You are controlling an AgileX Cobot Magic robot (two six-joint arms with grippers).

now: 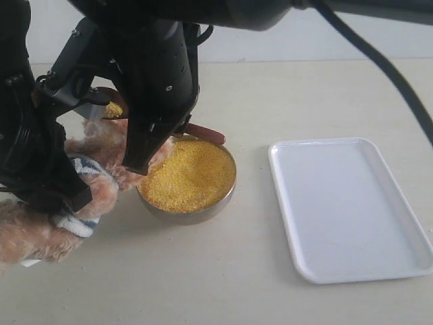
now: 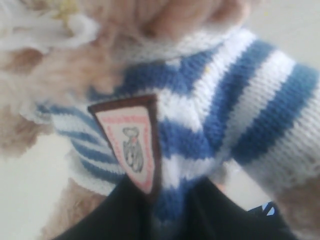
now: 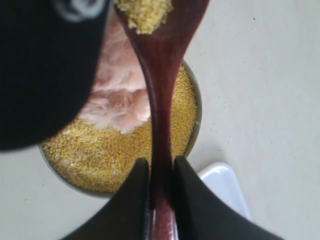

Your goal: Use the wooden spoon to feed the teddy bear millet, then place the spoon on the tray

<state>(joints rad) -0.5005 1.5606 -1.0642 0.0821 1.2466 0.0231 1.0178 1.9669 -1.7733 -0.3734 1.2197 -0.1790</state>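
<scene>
The teddy bear (image 1: 27, 238) lies at the left, and my left gripper (image 1: 71, 196) is shut on its striped shirt. Seen from the left wrist, the blue-and-white shirt (image 2: 225, 115) and its badge (image 2: 132, 145) fill the picture, with fabric pinched in the left gripper (image 2: 172, 200). My right gripper (image 1: 177, 130) reaches across, shut on the wooden spoon (image 3: 159, 75). The spoon's bowl, loaded with millet (image 1: 113, 108), hangs by the bear's head. The right gripper (image 3: 161, 172) clamps the handle. Millet (image 1: 189, 176) fills the metal bowl (image 1: 203, 215). The white tray (image 1: 348, 206) lies empty at the right.
A furry bear paw (image 3: 120, 105) overhangs the bowl's rim above the millet. The bowl stands between the bear and the tray. A corner of the tray (image 3: 220, 180) shows in the right wrist view. Both black arms crowd the left half.
</scene>
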